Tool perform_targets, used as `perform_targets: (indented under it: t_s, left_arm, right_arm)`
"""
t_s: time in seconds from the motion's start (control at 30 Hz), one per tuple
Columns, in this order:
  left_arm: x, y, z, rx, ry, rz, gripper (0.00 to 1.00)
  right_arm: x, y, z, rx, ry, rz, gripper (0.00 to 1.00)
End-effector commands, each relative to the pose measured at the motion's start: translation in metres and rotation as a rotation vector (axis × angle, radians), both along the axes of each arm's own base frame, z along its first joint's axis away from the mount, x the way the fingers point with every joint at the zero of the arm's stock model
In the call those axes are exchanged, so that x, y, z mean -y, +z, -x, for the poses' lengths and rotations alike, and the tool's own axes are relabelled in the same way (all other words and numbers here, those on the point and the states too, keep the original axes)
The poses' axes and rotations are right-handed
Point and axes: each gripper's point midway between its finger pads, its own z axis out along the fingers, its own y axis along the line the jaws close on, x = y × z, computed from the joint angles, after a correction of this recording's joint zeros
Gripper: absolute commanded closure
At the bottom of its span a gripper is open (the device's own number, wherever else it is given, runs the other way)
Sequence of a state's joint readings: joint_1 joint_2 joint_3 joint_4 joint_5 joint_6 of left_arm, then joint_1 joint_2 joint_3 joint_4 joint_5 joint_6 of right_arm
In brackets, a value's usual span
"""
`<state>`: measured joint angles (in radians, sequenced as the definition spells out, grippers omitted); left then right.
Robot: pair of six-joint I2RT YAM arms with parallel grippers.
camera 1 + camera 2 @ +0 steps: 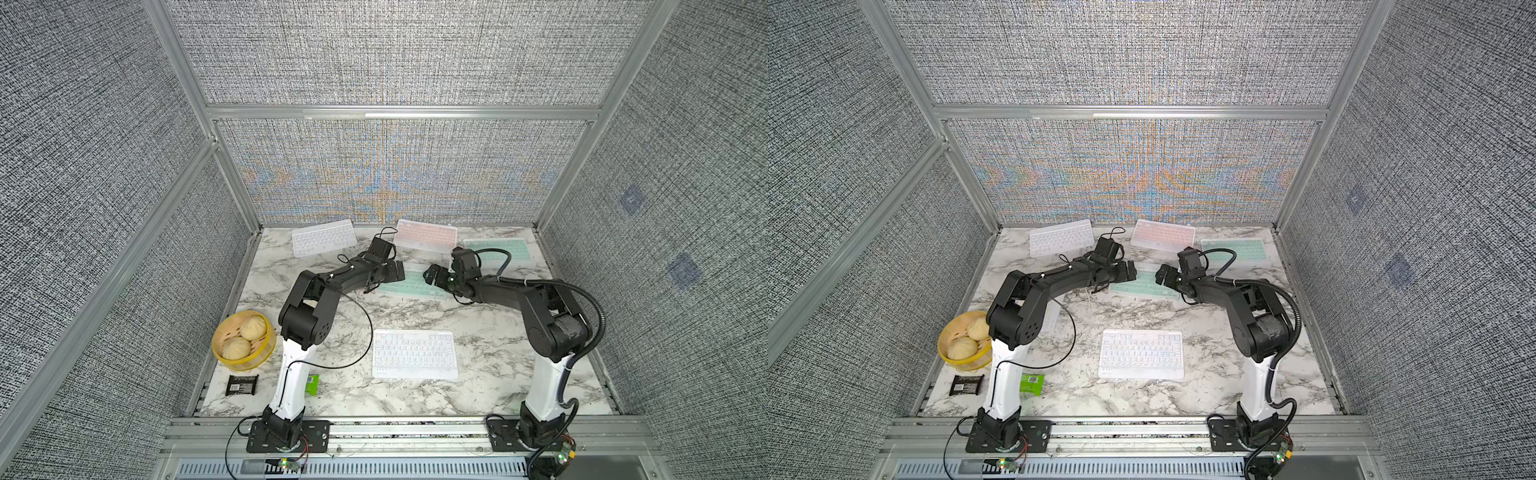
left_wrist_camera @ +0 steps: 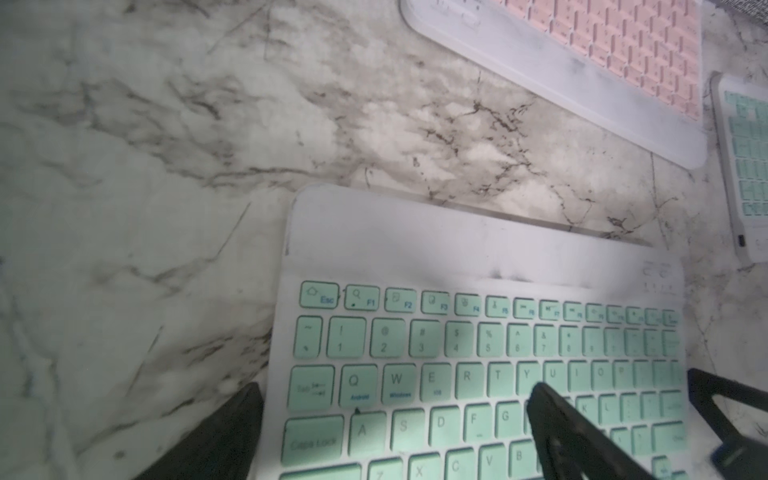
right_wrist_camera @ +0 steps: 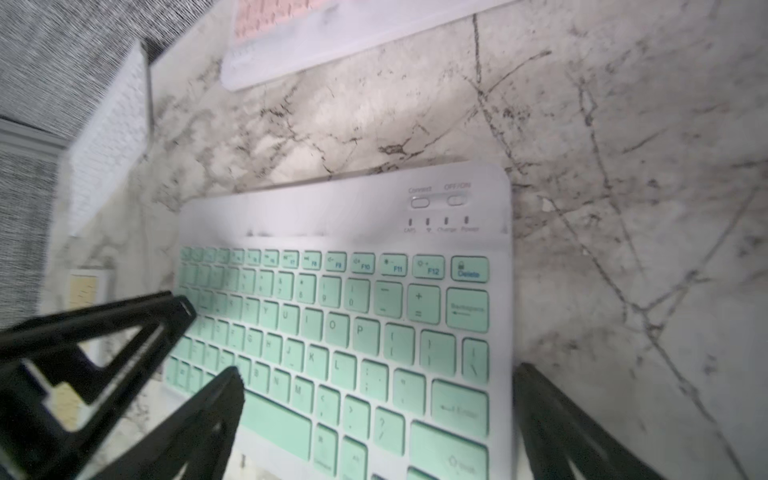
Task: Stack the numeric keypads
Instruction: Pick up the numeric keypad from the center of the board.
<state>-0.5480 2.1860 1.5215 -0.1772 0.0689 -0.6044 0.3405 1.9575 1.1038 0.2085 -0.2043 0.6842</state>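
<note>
A mint green keypad (image 1: 411,286) (image 1: 1144,286) lies flat mid-table between my two grippers. My left gripper (image 1: 395,272) (image 2: 395,415) is open over its left end, one finger (image 2: 232,432) beyond the edge and one over the keys. My right gripper (image 1: 432,276) (image 3: 378,407) is open over its right end, with one finger (image 3: 561,415) past the edge. Other keypads lie apart: white (image 1: 414,353) in front, white (image 1: 323,237) at the back left, pink (image 1: 424,235), mint (image 1: 496,249) at the back right. A pale yellow one (image 3: 83,291) shows partly behind the left arm.
A round yellow basket (image 1: 243,340) with two buns stands at the front left. A black packet (image 1: 242,384) and a small green packet (image 1: 311,383) lie near the left arm's base. Grey walls enclose the marble table (image 1: 478,374) on three sides.
</note>
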Motion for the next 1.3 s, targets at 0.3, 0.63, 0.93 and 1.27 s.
perform_targets:
  t_s: [0.3, 0.63, 0.93, 1.27]
  left_arm:
    - [0.038, 0.009, 0.044, -0.158, -0.144, 0.256, 0.01]
    - [0.009, 0.002, 0.03, -0.15, -0.096, 0.265, 0.01]
    - [0.0, -0.009, 0.03, -0.181, -0.088, 0.326, 0.01]
    - [-0.009, -0.014, 0.028, -0.186, -0.069, 0.326, 0.01]
  right_arm:
    - [-0.064, 0.041, 0.042, -0.056, 0.27, -0.593, 0.04]
    - [-0.052, 0.015, 0.034, -0.117, 0.176, -0.701, 0.08]
    - [-0.053, -0.001, 0.029, -0.133, 0.155, -0.766, 0.13]
    - [-0.034, -0.021, 0.021, -0.137, 0.052, -0.742, 0.21]
